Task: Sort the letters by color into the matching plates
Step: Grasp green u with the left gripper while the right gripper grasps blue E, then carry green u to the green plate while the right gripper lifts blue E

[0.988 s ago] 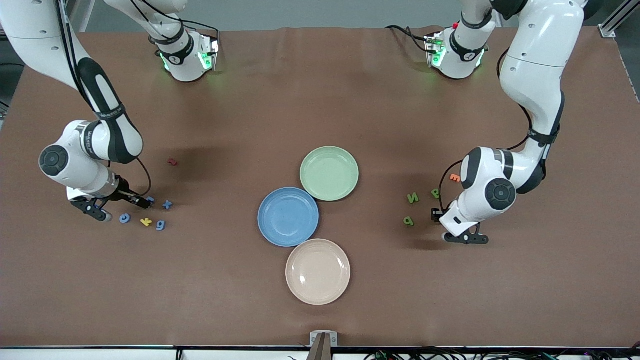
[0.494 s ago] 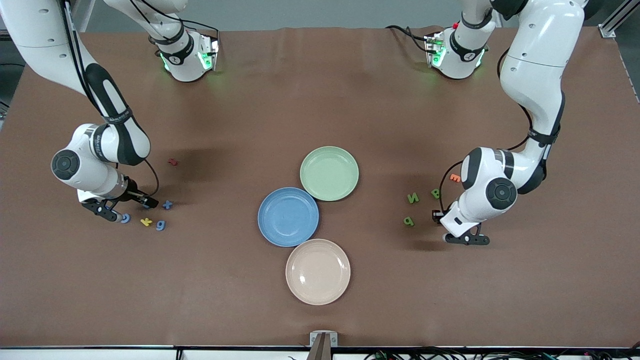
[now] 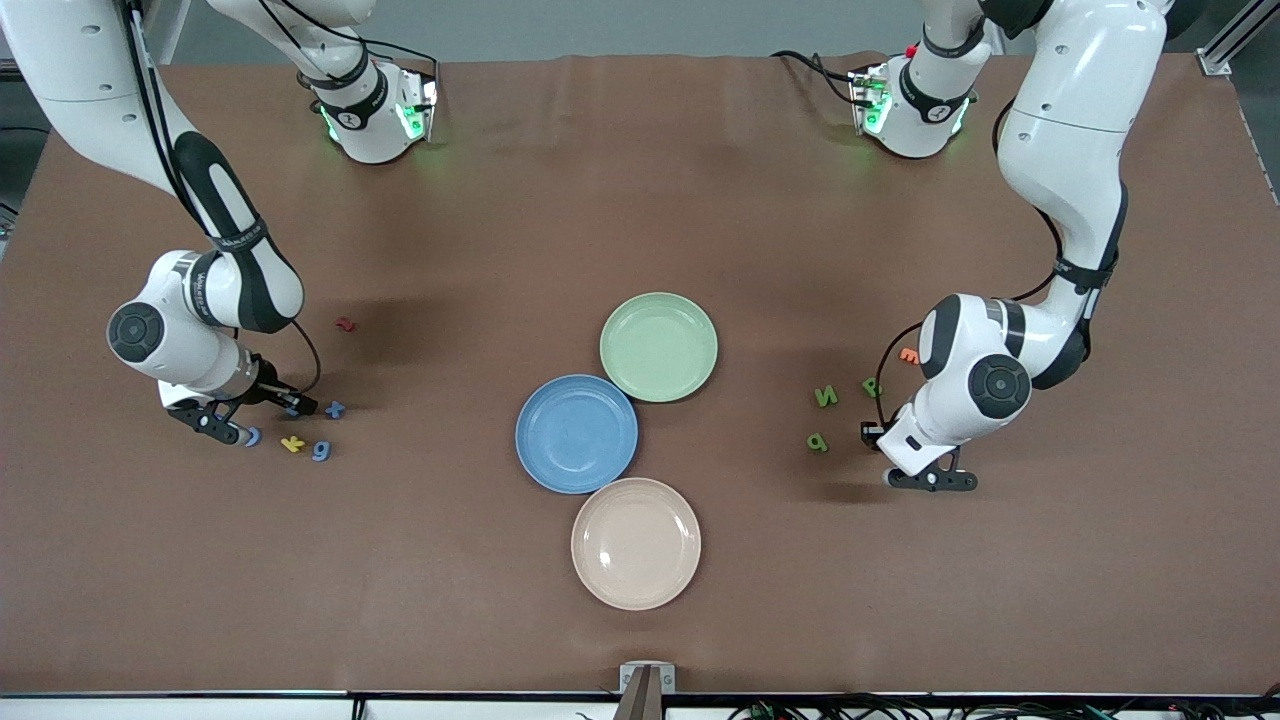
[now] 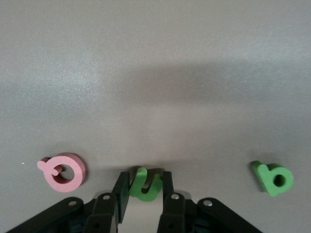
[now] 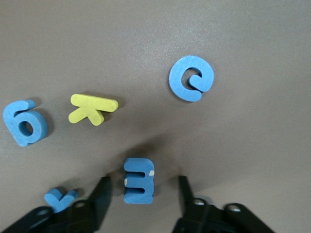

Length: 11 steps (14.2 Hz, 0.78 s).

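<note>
Beige plate (image 3: 636, 543), yellow k (image 5: 93, 108), pink Q (image 4: 64, 171)

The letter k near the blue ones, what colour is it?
Yellow. The letter k shows best in the right wrist view.

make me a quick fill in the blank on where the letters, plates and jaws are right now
1. The left gripper has its jaws shut on a green ____.
2. The blue E lies between the open jaws of the ____ gripper.
3. All three plates, blue, green and cream, hold ____ letters.
4. The letter beside the blue g and the blue c is a ____ k.

Missing words: n; right; no; yellow
</note>
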Each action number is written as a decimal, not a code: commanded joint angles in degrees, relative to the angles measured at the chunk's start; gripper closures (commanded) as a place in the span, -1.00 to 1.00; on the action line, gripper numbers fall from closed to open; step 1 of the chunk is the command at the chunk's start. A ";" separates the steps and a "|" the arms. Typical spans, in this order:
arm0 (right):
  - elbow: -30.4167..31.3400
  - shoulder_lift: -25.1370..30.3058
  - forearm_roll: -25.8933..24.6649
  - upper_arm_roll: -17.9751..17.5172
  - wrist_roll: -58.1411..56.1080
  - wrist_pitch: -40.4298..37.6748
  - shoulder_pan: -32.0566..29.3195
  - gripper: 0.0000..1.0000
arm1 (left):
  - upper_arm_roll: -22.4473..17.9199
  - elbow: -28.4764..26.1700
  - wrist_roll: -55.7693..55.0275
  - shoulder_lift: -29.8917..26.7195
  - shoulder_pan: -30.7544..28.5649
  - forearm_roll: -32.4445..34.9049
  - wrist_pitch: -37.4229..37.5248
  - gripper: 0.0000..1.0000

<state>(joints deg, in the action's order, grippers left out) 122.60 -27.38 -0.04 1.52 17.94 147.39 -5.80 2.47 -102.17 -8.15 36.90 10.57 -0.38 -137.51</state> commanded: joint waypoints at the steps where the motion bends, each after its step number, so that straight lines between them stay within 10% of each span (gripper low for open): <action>1: -0.87 -0.65 -0.40 0.06 -0.36 0.26 0.09 -0.18 | 0.07 -0.31 -1.94 -5.15 1.21 -0.41 6.97 0.65; 7: -1.40 -1.18 -0.40 0.06 -0.36 0.35 0.09 0.09 | 7.10 -0.31 -20.65 -8.42 4.45 -0.23 11.12 0.64; 11: -1.66 -1.18 -0.40 -0.02 -0.36 0.00 0.09 0.71 | 7.37 0.56 -32.78 -7.81 12.88 -0.06 11.21 0.64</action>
<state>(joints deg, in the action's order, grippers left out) 122.00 -27.63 -0.05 1.45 17.79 147.56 -5.79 10.25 -101.80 -36.52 29.33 20.11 -0.38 -126.84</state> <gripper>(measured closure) 0.687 0.687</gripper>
